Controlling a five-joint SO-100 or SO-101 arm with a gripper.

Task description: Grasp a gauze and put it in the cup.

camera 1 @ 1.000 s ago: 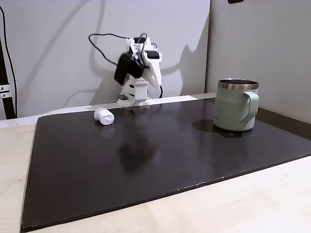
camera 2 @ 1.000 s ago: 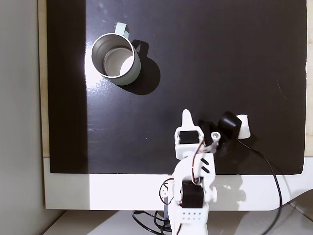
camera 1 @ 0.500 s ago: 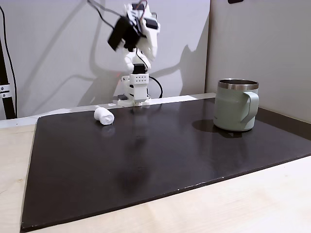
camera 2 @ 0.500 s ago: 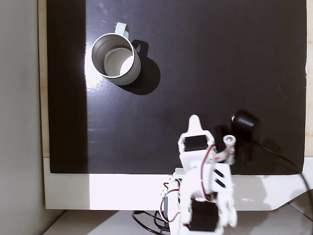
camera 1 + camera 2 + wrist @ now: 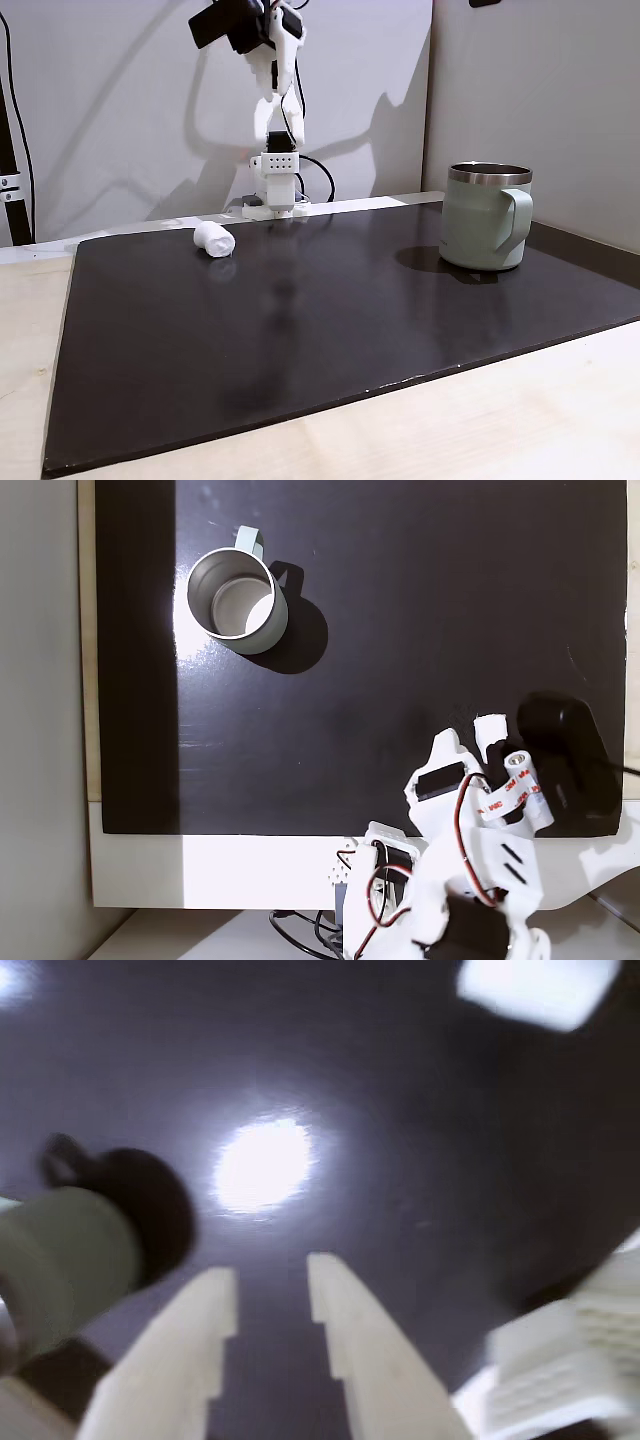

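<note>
A: Wrist view?

B: Blurred. Hand [image 5: 272, 1285] hung above the dark mat [image 5: 400, 1130], two white fingers [image 5: 190, 1330] spread with a clear gap, nothing between them. Cup [image 5: 60, 1260] showed at the left edge, pale green. A white patch sat at the top right corner, too smeared to name.

A: Side fixed view?

B: Arm [image 5: 268, 90] was raised high at the back of the table [image 5: 500, 420], wrist up by the top edge. Couldn't read the hand's state there. Gauze [image 5: 214, 239] lay on its side on the mat, near the back left corner, just in front of the arm's base. Cup [image 5: 487, 217] stood upright on the right side of the mat, handle toward the camera, well apart from the gauze.

A: Top-down fixed view?

B: Cup [image 5: 240, 601] upright at upper left, visibly empty. Gauze [image 5: 490, 729] at lower right, partly covered by the arm [image 5: 470, 830] above it.
</note>
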